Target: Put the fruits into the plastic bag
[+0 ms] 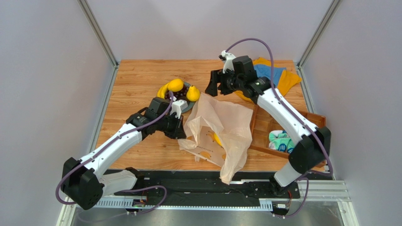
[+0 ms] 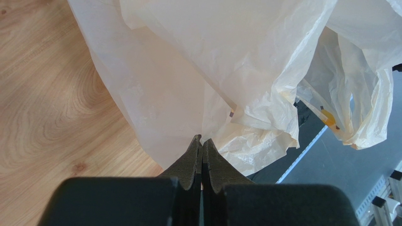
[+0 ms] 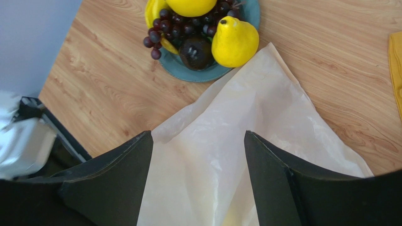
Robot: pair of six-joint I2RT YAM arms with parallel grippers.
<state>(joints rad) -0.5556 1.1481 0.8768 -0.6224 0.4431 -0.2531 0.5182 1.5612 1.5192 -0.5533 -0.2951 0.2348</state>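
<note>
Left gripper (image 2: 202, 141): jaws clamped flat on a thin fold of the large translucent peach-beige plastic bag (image 2: 188, 70). The pinch is at the very fingertips.

Right gripper (image 3: 198, 136): jaws spread wide and empty, hovering above the bag's far corner and facing the round grey-blue plate (image 3: 207, 74).

Fruits sit on the plate, left of centre and toward the far side: yellow pear-shaped fruit (image 3: 234, 41), dark round fruit (image 3: 196, 51), dark purple grapes (image 3: 177, 26), yellow bananas (image 3: 152, 12), round yellow fruit (image 3: 191, 5). A yellow shape shows through the film in the top view; I cannot tell what it is.

Risks, as judged:
- The tip-only hold on slick film may slip or tear if the bag is loaded or tugged.
- The mouth looks slack and draped, so a dropped fruit could land on top of the film and roll.
- The near end of the bag hangs past the table edge over the black rail (image 1: 203, 188); added weight there could drag it off.
- The right arm must cross the raised film, so its fingers could snag it.
- The pear sits just beside the bag corner, so a nudge could roll it.

Room: bare wooden table (image 1: 137, 84) lies left of and beyond the plate. The right side is crowded by orange and blue cloths (image 1: 278, 75) and a wooden tray (image 1: 264, 125). The left arm's wrist lies just near of the plate.
</note>
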